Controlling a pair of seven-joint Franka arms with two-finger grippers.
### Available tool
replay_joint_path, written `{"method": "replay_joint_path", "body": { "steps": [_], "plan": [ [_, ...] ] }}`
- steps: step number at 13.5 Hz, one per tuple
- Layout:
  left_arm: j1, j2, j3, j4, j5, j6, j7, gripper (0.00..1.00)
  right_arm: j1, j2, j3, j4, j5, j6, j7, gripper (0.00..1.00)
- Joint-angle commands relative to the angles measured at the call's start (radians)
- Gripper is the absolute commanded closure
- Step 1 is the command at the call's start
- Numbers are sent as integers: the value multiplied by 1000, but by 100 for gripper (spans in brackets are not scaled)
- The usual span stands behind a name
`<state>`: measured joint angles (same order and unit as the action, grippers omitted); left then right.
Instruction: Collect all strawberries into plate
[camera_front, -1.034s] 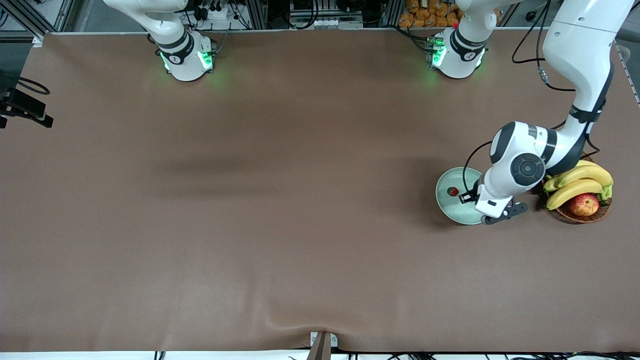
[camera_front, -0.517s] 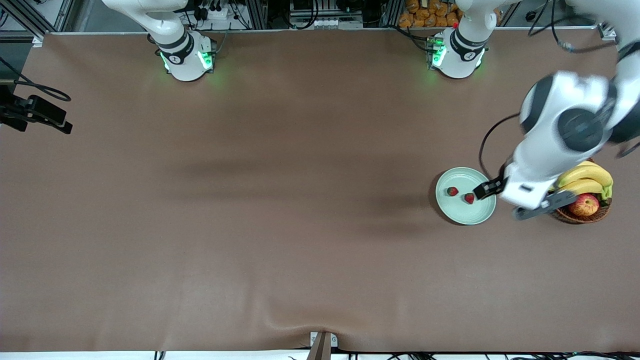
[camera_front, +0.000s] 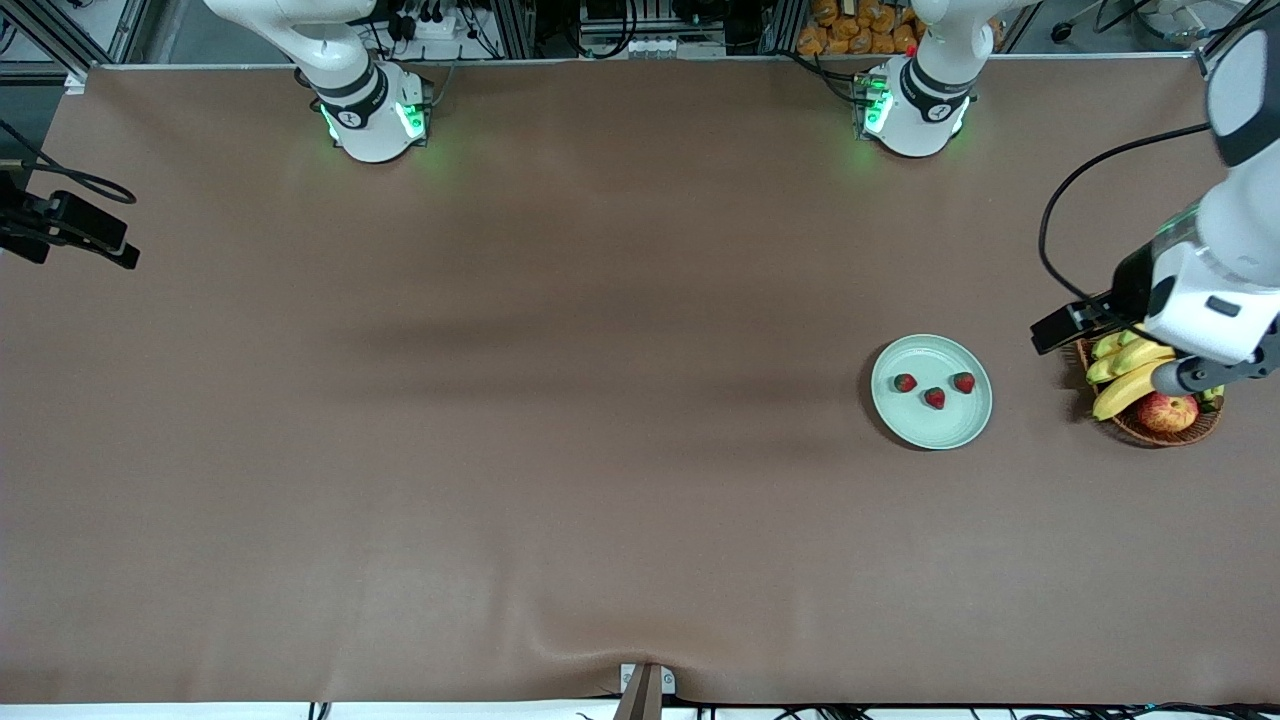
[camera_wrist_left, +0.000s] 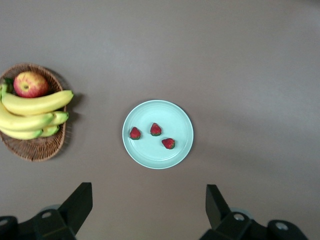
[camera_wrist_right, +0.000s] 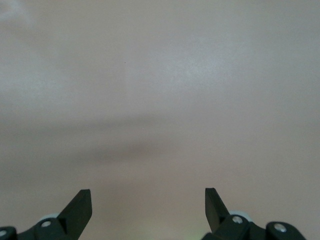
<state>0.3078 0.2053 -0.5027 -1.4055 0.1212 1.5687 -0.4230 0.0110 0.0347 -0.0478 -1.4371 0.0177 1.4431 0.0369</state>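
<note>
All three strawberries (camera_front: 934, 392) lie in the pale mint-green plate (camera_front: 931, 431), toward my left arm's end of the tabletop (camera_front: 560, 450). They sit close together near the plate's middle, apart from one another, none touching the rim. In my left wrist view the same three strawberries (camera_wrist_left: 155, 130) show red with dark green caps on the plate (camera_wrist_left: 157, 159).

My left tool (camera_wrist_left: 149, 210) is up in the air with its two fingers (camera_wrist_left: 80, 204) spread wide and nothing between them. In the front view the left tool (camera_front: 1110, 345) hangs over the edge of the wicker basket (camera_front: 1165, 432), which stands beside the plate, closer still to that end of the tabletop. The basket holds a bunch of bananas (camera_front: 1130, 375) and a red-yellow apple (camera_front: 1168, 411); the left wrist view shows the basket (camera_wrist_left: 35, 149), bananas (camera_wrist_left: 32, 112) and apple (camera_wrist_left: 30, 84) too.

My right tool (camera_wrist_right: 148, 207) waits with its fingers (camera_wrist_right: 79, 206) spread wide and empty over bare tabletop.
</note>
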Motion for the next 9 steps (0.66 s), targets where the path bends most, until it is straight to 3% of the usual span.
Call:
{"method": "replay_joint_path", "body": {
  "steps": [1,4,9],
  "plan": [
    [-41,-106,100,-32,-58,-59,149,0,-11,-1,2,12,-8,-4,-58,0],
    [-189,-153,318,-44,-126,-108,225,0,-14,-2,-1,14,-10,-6,-72,0],
    [-262,-280,438,-208,-164,-95,319,0,-20,-3,-1,14,-8,-6,-64,0]
  ]
}}
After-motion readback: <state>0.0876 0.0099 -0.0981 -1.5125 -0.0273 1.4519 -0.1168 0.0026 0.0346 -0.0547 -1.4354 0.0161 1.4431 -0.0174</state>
